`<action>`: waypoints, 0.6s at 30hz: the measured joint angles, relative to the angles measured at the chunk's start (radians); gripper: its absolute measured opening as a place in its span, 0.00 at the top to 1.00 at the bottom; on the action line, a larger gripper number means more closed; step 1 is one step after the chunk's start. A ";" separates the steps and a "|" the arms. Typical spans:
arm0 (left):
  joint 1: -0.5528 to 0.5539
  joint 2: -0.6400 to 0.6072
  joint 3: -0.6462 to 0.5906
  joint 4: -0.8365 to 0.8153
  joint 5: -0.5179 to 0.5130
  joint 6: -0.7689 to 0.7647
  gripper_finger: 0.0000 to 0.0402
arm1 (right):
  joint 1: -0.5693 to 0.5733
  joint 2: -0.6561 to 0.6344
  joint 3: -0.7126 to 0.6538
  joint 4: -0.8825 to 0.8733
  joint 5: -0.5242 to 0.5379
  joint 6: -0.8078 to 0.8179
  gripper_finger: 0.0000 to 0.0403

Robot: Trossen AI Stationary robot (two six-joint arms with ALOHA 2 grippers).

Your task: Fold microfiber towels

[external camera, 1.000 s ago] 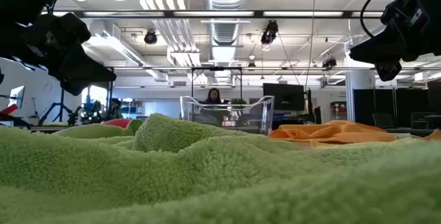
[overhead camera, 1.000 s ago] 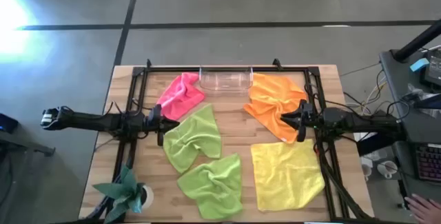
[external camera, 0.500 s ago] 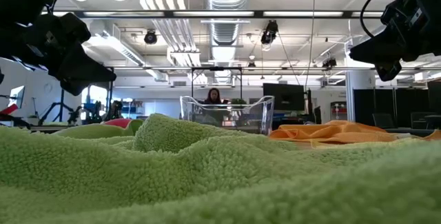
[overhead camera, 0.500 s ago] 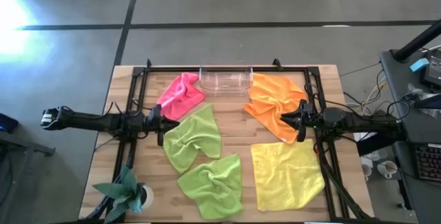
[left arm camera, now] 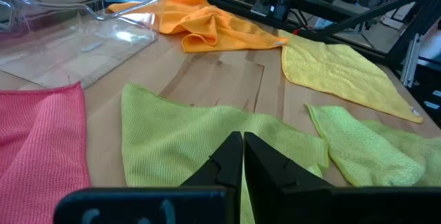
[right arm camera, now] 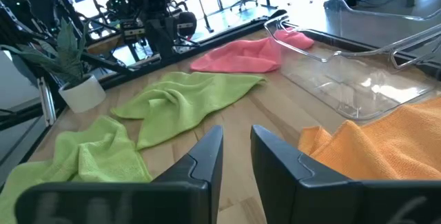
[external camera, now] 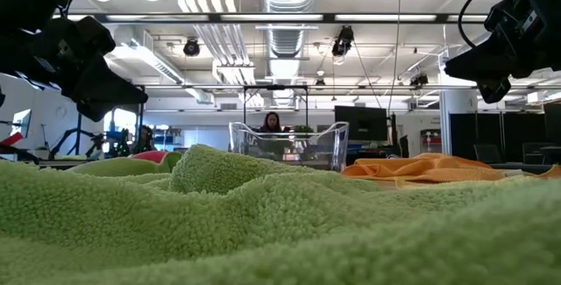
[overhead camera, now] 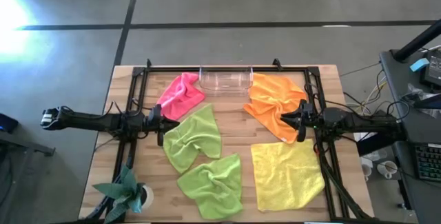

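Mostly bare wood btwn orange towel & green towel.

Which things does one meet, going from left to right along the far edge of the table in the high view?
Hot pink towel → clear plastic tray → orange towel.

No text, label, brand, number or sign can be read in these views.
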 joint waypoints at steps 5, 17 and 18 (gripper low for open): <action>0.000 0.000 0.000 0.000 0.000 0.000 1.00 | 0.000 0.000 0.000 0.000 0.000 0.000 0.83; 0.000 0.000 0.000 0.000 0.000 0.000 1.00 | 0.000 0.000 0.000 0.000 0.000 0.000 0.83; 0.000 0.000 0.000 0.000 0.000 0.000 1.00 | 0.000 0.000 0.000 0.000 0.000 0.000 0.83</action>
